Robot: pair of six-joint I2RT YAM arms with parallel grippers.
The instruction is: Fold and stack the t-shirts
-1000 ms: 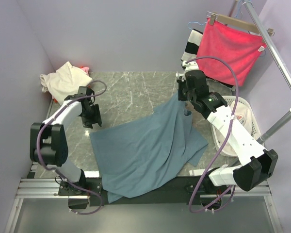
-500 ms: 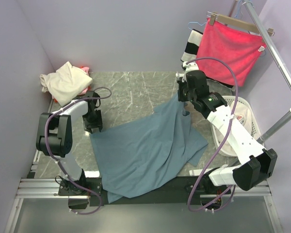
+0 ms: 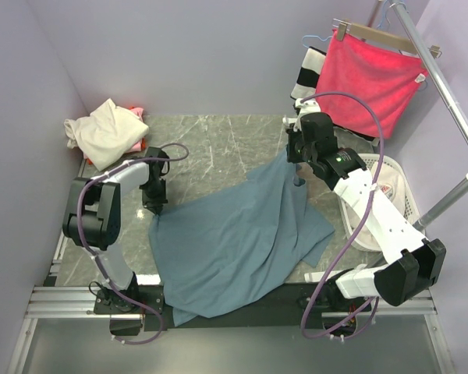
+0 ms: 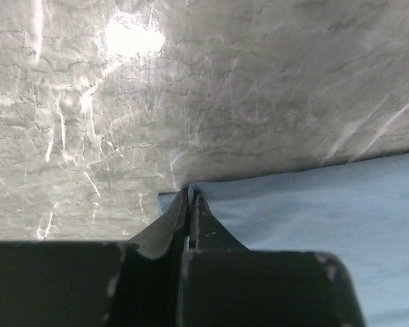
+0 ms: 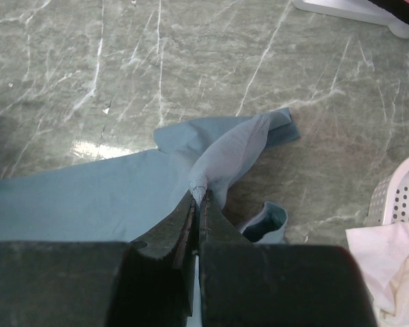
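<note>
A dusty blue-grey t-shirt (image 3: 234,241) lies spread over the marble table (image 3: 210,144) and hangs over its near edge. My left gripper (image 3: 156,207) is shut on the shirt's far left corner, and the left wrist view shows that corner pinched at the fingertips (image 4: 189,195) with the blue cloth (image 4: 313,218) running off to the right. My right gripper (image 3: 297,161) is shut on a bunched fold at the shirt's far right, lifted off the table (image 5: 198,194). A cream t-shirt (image 3: 105,132) lies crumpled at the back left with a pink one (image 3: 135,114) peeking out behind it.
A white laundry basket (image 3: 357,234) at the right holds a white t-shirt with red print (image 3: 386,187). A bright pink-red towel (image 3: 370,74) and a striped cloth (image 3: 306,74) hang at the back right by a metal rail (image 3: 452,101). Walls close the left and back.
My left gripper moved down to the blue-grey shirt's left corner and shut on it. The right arm kept its grip and place.
</note>
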